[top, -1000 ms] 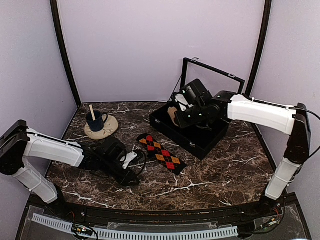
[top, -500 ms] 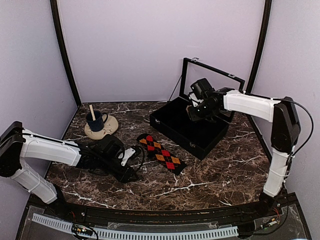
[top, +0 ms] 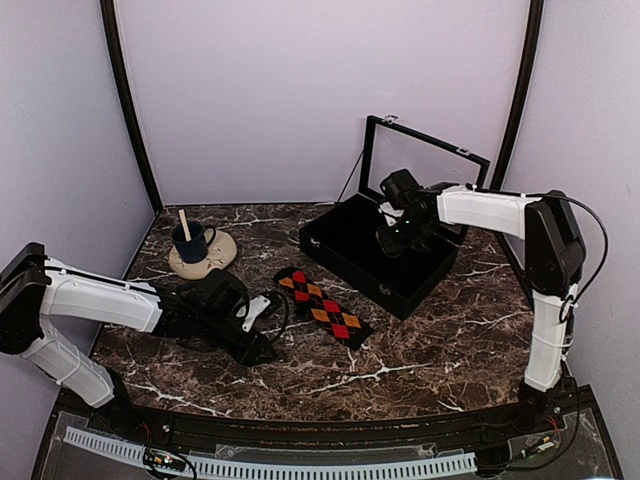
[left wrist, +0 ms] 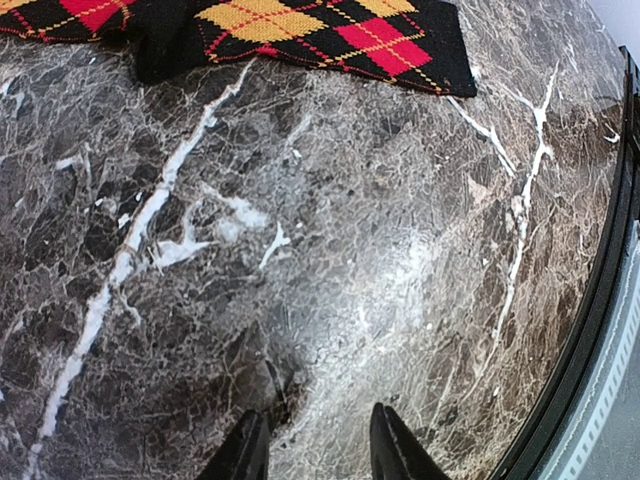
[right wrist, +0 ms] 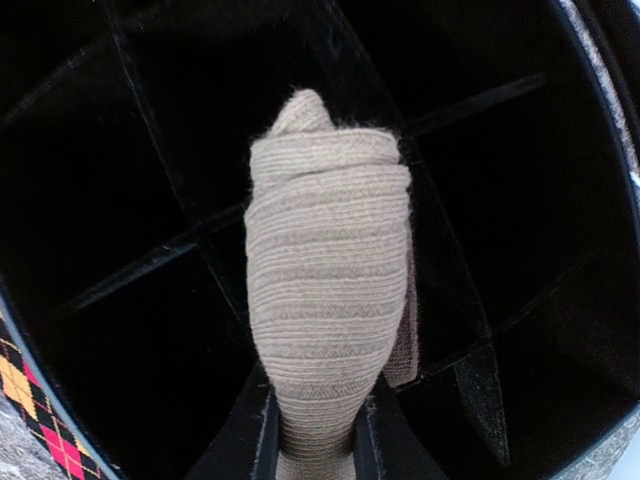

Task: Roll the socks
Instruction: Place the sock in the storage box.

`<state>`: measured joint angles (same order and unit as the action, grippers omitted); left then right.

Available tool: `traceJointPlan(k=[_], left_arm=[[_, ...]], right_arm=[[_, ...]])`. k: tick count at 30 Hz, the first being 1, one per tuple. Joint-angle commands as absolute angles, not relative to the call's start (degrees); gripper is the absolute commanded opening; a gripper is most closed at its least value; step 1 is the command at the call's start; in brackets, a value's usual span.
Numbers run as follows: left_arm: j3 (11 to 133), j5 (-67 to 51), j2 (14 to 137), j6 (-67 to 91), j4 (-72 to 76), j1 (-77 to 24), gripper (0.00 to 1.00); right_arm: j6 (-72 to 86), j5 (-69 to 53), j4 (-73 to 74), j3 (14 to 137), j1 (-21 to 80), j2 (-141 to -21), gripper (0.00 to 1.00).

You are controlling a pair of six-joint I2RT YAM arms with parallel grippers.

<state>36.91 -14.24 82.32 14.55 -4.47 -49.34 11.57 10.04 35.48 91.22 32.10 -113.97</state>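
Note:
The argyle sock (top: 323,307) lies flat on the marble table, black with red and orange diamonds; its end shows at the top of the left wrist view (left wrist: 300,30). My left gripper (top: 262,345) rests low on the table just left of it, open and empty (left wrist: 315,450). The tan ribbed sock (right wrist: 330,290) is rolled into a bundle and pinched between my right gripper's fingers (right wrist: 312,440). My right gripper (top: 392,238) holds it over the dividers inside the black box (top: 345,240). In the top view the tan sock is hidden by the gripper.
The black box has a raised glass lid (top: 425,160) at the back and divided compartments (right wrist: 150,260). A blue mug with a stick stands on a beige saucer (top: 202,262) at the back left. The table's front rim (left wrist: 600,330) is close to my left gripper.
My right arm has swung right and down, carrying the tan sock from above the box's left side into the box's middle. The left arm has barely moved.

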Motion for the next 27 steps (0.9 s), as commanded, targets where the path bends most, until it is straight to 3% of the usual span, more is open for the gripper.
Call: traceJointPlan(k=[1, 16, 27], left_arm=[[36.7, -14.4, 81.7, 15.5, -5.1, -49.0, 0.37], [36.7, -15.2, 83.5, 16.6, -3.5, -49.0, 0.37], [37.5, -15.3, 84.5, 17.0, -3.6, -49.0, 0.37]], right_arm=[[11.2, 9.5, 36.5, 91.5, 31.3, -115.2, 0.00], [11.2, 6.9, 38.5, 92.2, 29.6, -119.8, 0.00], [11.3, 6.1, 43.7, 99.8, 28.1, -125.7, 0.00]])
